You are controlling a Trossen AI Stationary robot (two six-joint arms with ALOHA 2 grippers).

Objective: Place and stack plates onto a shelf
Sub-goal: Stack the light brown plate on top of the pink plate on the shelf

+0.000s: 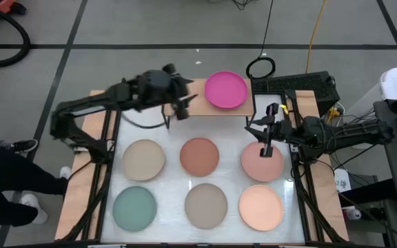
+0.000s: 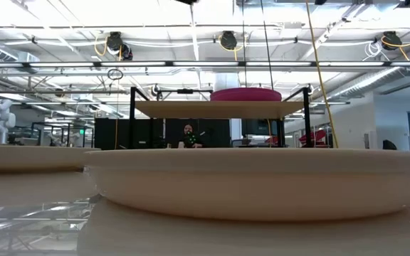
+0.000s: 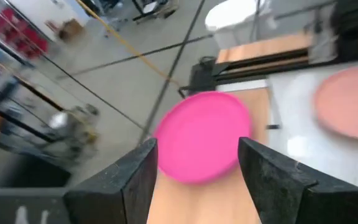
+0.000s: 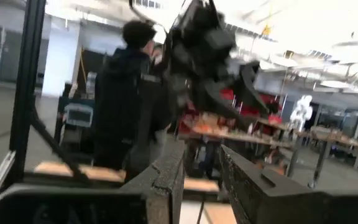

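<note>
The shelf (image 1: pixel 205 109) (image 2: pixel 219 108) stands at the table's far edge on thin black legs. A magenta plate (image 1: pixel 226 89) (image 2: pixel 245 94) (image 3: pixel 204 134) lies flat on its right half; I cannot tell whether a second one lies under it. Six plates rest flat on the table: beige (image 1: pixel 143 158), terracotta (image 1: pixel 200 156), dusty pink (image 1: pixel 267 169), teal (image 1: pixel 135 208), taupe (image 1: pixel 206 205), peach (image 1: pixel 260 207). My left gripper (image 1: pixel 185 107) (image 3: pixel 197 168) is open and empty above the shelf's left half, pointing at the magenta plate. My right gripper (image 1: pixel 264 138) (image 4: pixel 202 180) hovers over the dusty pink plate's far edge, narrowly open and empty.
The table's wooden side rails (image 1: pixel 102 172) and black frame bars (image 1: pixel 302 186) border the plates. Behind the shelf lie a black cable loop (image 1: pixel 260 67) and a yellow cord (image 1: pixel 313 34). A person (image 4: pixel 126 99) stands beyond the table's left side, shoes (image 1: pixel 26 200) showing there.
</note>
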